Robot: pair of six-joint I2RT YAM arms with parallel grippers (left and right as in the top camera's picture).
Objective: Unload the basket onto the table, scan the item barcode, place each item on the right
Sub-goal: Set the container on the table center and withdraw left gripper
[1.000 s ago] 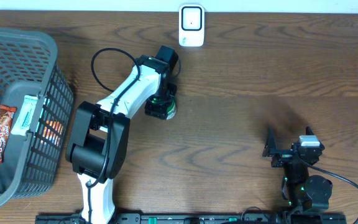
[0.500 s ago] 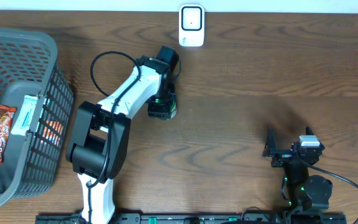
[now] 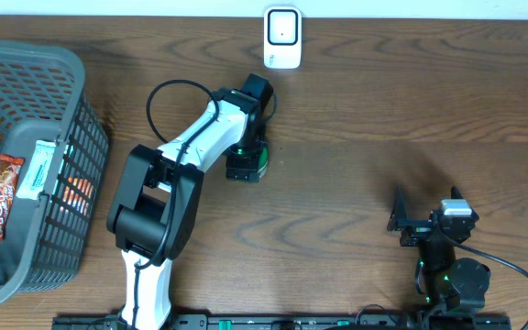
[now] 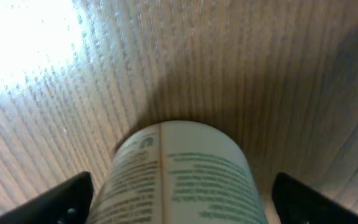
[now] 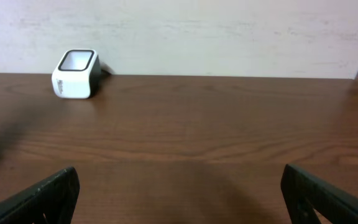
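We look down on a wooden table (image 3: 383,110) with a small white scanner (image 3: 282,38) standing at its far edge, against the wall. The left gripper (image 3: 244,158) points down at the table, near the scanner, a little toward the robot and slightly to the scanner's left. Between its fingers (image 4: 61,199) sits a white bottle (image 4: 179,168) with green print and a seam running along its side. The fingers stand apart, one on each side of the bottle, and a thin strip of table shows between the bottle and the right-hand finger. We cannot tell whether the other finger touches it. The right gripper (image 5: 180,177) rests well away from the scanner, at the near right of the table, facing it with fingers spread wide and nothing between them. A grey basket (image 3: 81,137) holding snack packets stands far to the scanner's left.
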